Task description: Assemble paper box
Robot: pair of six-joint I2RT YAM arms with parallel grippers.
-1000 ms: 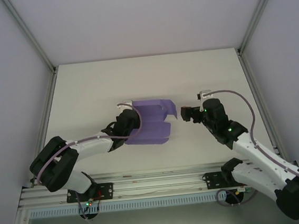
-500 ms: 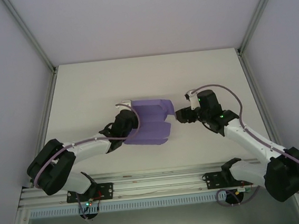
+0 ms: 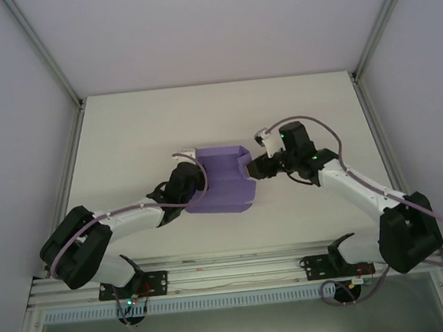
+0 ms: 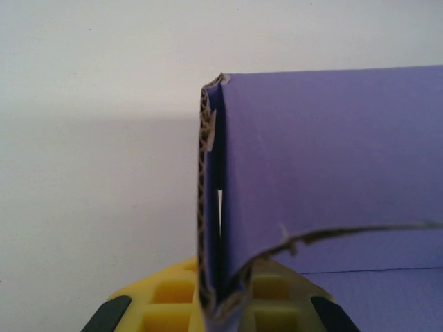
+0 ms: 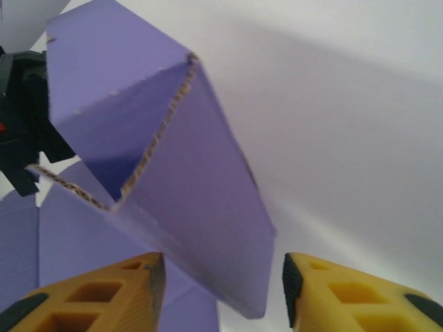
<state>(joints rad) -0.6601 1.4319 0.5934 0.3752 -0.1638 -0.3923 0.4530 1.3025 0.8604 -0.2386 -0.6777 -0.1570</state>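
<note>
Mid-fold here: the paper box (image 3: 222, 191) sits centre of the bench (image 3: 139, 127), btwn the two arms, half-formed. Left hand (image 3: 190, 181) is pinched tight on the box's left wall, corrugated edge upright in its grip, so it works as the anchor. Right hand (image 3: 255, 168) is at the opp. side, spread, its fingers (image 5: 142, 277) straddling the low corner of a raised flap (image 5: 201, 187) — one at the card, the other apart, so no grip yet.

Step, I'd say: folding the right end flap. Next move needs that hand pressed onto the flap, then a swing inward w/o dragging the box off its anchor.

Orientation: open side up, long axis approx left–right across the bench, though it's near square from above.
</note>
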